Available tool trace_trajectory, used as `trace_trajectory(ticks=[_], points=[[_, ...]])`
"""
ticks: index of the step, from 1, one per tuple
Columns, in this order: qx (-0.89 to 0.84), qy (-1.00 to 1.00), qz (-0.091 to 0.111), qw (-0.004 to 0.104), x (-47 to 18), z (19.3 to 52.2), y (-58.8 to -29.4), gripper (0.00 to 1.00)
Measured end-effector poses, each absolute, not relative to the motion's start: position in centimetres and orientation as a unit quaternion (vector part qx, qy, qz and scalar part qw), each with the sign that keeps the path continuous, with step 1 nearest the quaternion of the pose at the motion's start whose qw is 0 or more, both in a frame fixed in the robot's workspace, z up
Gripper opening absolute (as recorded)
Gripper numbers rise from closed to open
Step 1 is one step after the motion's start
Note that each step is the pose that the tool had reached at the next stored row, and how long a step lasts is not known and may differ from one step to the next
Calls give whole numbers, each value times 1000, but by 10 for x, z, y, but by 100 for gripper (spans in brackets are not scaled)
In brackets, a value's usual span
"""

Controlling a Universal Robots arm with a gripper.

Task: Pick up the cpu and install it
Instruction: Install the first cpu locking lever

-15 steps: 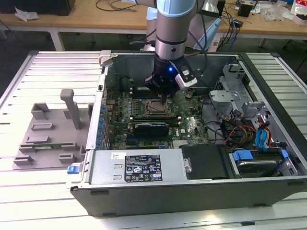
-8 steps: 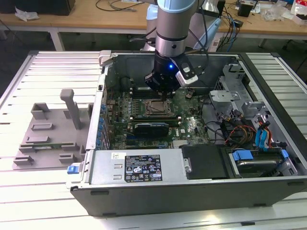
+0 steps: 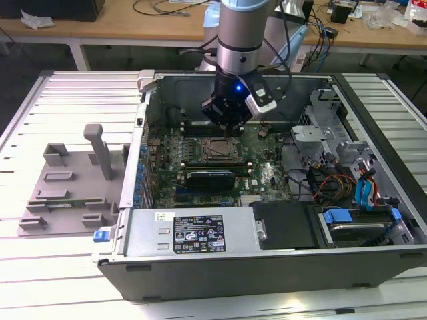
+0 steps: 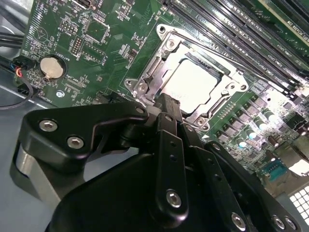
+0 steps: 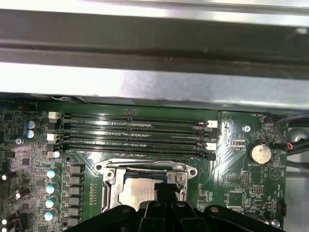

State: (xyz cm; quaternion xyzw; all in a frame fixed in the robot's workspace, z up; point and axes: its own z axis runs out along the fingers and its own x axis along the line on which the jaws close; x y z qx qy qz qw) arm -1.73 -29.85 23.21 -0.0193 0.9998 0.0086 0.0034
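Inside the metal-framed socket (image 4: pixel 193 79) the cpu (image 4: pixel 189 83) is seen lying flat, silvery top plate upward, squared to the frame so that its edges run parallel with the socket walls — a placement judged to be the seated position, since the chip appears level and enclosed on all sides. It is also seen in the first wrist view, partly covered by the black fingers. The socket frame is shown open around it, which leaves the chip's top exposed from above.

Directly above the chip the gripper (image 4: pixel 168 104) is held, its black fingers (image 4: pixel 170 113) drawn close together with nothing seen between them; the tips are placed over the socket's near edge, and contact with the cpu cannot be confirmed. In the exterior view the gripper (image 3: pixel 230 120) is hung vertically over the socket, a pose suited to straight-down access between the surrounding parts.

Beside the socket the long memory slots (image 5: pixel 135 133) are laid in parallel rows — left unobstructed by the arm. A round coin cell (image 5: pixel 260 153) is set on the green motherboard (image 4: pixel 63 29) well apart from the socket, and a black expansion card (image 3: pixel 211 178) is mounted well away from the coin cell in the open computer case (image 3: pixel 267 250).
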Motion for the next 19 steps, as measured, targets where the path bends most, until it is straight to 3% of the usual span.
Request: trace_trajectory(ticks=[19], points=[[-19, 1000, 7, 8, -21, 249, -314, 11]])
